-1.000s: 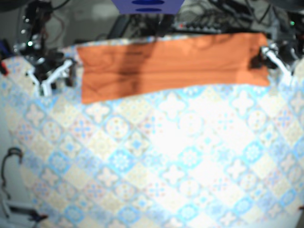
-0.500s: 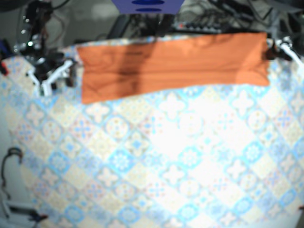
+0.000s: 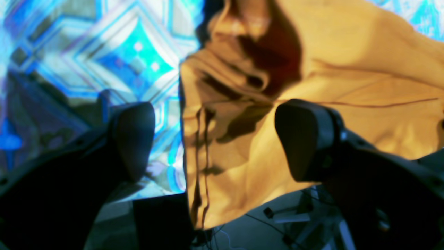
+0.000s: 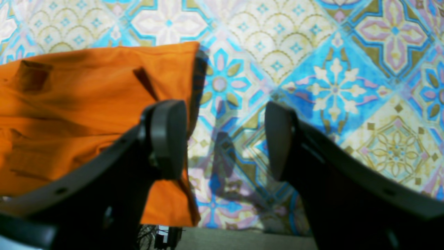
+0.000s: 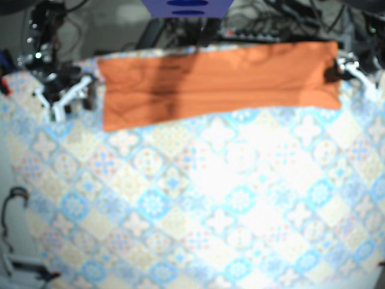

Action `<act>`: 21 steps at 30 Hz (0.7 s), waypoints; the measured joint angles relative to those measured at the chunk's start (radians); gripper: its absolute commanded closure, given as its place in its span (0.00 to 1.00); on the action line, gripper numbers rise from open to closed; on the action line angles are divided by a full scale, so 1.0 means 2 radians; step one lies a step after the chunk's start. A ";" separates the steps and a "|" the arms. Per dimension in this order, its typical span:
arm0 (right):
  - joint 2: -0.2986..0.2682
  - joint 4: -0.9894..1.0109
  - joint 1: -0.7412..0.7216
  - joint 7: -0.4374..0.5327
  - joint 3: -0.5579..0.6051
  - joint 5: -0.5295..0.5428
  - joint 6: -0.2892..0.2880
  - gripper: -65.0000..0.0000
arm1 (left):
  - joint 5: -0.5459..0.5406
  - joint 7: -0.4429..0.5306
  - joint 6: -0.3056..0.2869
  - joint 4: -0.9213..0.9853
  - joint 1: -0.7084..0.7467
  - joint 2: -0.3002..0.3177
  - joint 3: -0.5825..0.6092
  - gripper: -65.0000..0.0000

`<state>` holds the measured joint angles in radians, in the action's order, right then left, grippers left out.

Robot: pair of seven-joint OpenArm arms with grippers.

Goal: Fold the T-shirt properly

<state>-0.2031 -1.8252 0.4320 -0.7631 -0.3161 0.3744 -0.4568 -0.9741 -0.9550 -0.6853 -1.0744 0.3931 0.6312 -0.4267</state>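
The orange T-shirt (image 5: 219,81) lies folded into a long strip across the far edge of the table. My left gripper (image 5: 344,66) is at the strip's right end. In the left wrist view it (image 3: 215,139) is open, and the rumpled corner of the shirt (image 3: 347,69) lies between and beyond its fingers (image 3: 133,139). My right gripper (image 5: 72,96) hovers just off the strip's left end. In the right wrist view it (image 4: 223,139) is open over bare cloth, with the shirt's edge (image 4: 104,93) beside one finger (image 4: 168,135).
A patterned blue and cream tablecloth (image 5: 210,205) covers the table. Cables and equipment (image 5: 258,27) lie behind the far edge, seen also past the table edge below the shirt in the left wrist view. Another cable (image 5: 12,205) hangs at the left side.
My left gripper drew away to the right from the shirt's end, then came partly back toward it. The right arm and the shirt have not moved.
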 measured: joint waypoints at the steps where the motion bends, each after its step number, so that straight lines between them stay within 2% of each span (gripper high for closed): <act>1: 0.000 0.000 0.000 0.000 0.000 0.001 -0.001 0.46 | 0.004 -0.002 0.000 0.000 -0.002 0.000 0.000 0.13; 11: -0.001 0.000 0.000 0.000 0.000 0.001 -0.001 0.46 | 0.006 -0.003 0.000 0.000 -0.004 -0.001 0.000 0.13; 21: -0.001 0.000 -0.001 0.000 0.000 0.002 -0.001 0.46 | 0.006 0.009 0.000 0.002 -0.025 -0.020 -0.002 0.13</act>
<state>-0.2047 -1.8252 0.4305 -0.7628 -0.3161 0.3775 -0.4595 -0.9619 -0.9367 -0.6853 -1.0714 0.3424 0.5915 -0.4313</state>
